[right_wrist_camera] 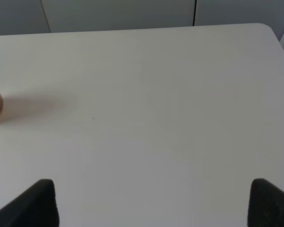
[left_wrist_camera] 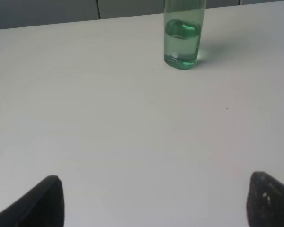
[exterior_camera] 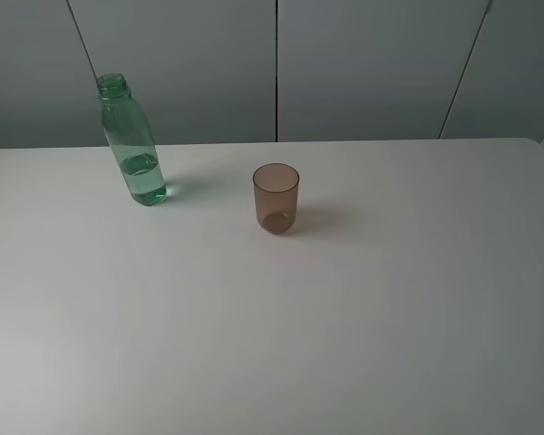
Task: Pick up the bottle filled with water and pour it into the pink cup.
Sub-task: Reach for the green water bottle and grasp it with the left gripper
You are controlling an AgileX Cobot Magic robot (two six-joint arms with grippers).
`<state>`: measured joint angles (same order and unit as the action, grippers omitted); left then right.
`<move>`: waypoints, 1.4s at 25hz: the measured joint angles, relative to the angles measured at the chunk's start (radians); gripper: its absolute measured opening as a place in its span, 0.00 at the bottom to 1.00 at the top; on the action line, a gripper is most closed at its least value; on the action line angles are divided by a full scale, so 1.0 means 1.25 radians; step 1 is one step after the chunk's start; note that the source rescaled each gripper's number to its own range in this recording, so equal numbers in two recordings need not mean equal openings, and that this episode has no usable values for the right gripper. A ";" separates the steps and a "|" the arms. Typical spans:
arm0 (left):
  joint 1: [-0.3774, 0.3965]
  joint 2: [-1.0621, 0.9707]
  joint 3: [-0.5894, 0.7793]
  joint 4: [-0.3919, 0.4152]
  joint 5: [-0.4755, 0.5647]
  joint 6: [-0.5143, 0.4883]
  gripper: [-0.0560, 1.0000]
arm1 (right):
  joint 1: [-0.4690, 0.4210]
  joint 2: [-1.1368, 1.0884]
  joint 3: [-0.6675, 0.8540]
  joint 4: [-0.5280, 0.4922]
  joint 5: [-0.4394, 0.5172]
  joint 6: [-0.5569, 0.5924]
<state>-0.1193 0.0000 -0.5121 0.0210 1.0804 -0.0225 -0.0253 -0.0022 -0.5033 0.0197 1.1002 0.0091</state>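
- The bottle (exterior_camera: 131, 145) is standing up on the white table (exterior_camera: 363, 326), far back on the left, with a little water sitting in it.
- The pink cup (exterior_camera: 276, 198) is standing to its right, well apart from it.
- The left gripper (left_wrist_camera: 156, 201) is hanging wide open, holding nothing.
- The right gripper (right_wrist_camera: 154, 203) is hanging wide open too, holding nothing.
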 joint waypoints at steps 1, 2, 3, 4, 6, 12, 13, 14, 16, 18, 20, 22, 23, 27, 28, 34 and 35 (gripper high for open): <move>0.000 0.000 0.000 0.000 0.000 0.000 0.96 | 0.000 0.000 0.000 0.000 0.000 0.000; 0.000 0.000 0.000 0.000 0.000 0.000 0.96 | 0.000 0.000 0.000 0.000 0.000 0.000; 0.000 0.000 0.000 0.000 0.000 0.000 0.96 | 0.000 0.000 0.000 0.000 0.000 0.000; 0.000 0.000 0.000 0.000 0.000 0.000 0.96 | 0.000 0.000 0.000 0.000 0.000 0.000; 0.000 0.000 0.000 0.000 0.000 0.000 0.96 | 0.000 0.000 0.000 0.000 0.000 0.000; 0.000 0.000 0.000 0.000 0.000 0.000 0.96 | 0.000 0.000 0.000 0.000 0.000 0.000; 0.000 0.000 0.000 0.000 0.000 0.000 0.96 | 0.000 0.000 0.000 0.000 0.000 0.000; 0.000 0.000 0.000 0.000 0.000 0.000 0.96 | 0.000 0.000 0.000 0.000 0.000 0.000; 0.000 0.000 0.000 0.000 0.000 0.000 0.96 | 0.000 0.000 0.000 0.000 0.000 0.000; 0.000 0.000 0.000 0.000 0.000 0.001 0.96 | 0.000 0.000 0.000 0.000 0.000 0.000; 0.000 0.008 -0.026 0.000 0.003 0.018 0.96 | 0.000 0.000 0.000 0.000 0.000 0.000; 0.000 0.063 -0.073 -0.005 0.003 0.018 0.96 | 0.000 0.000 0.000 0.000 0.000 0.000; 0.000 0.110 -0.100 -0.010 0.003 0.023 0.95 | 0.000 0.000 0.000 0.000 0.000 0.000; 0.000 0.314 -0.200 -0.017 -0.020 0.033 0.95 | 0.000 0.000 0.000 0.000 0.000 0.000; 0.000 0.369 -0.222 -0.017 -0.037 0.036 0.95 | 0.000 0.000 0.000 0.000 0.000 0.000; 0.000 0.624 -0.278 -0.078 -0.208 0.090 0.95 | 0.000 0.000 0.000 0.000 0.000 0.000; 0.000 0.658 -0.277 -0.083 -0.240 0.100 0.95 | 0.000 0.000 0.000 0.000 0.000 0.000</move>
<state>-0.1193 0.8222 -0.8584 -0.0824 0.7809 0.1027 -0.0253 -0.0022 -0.5033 0.0197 1.1002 0.0091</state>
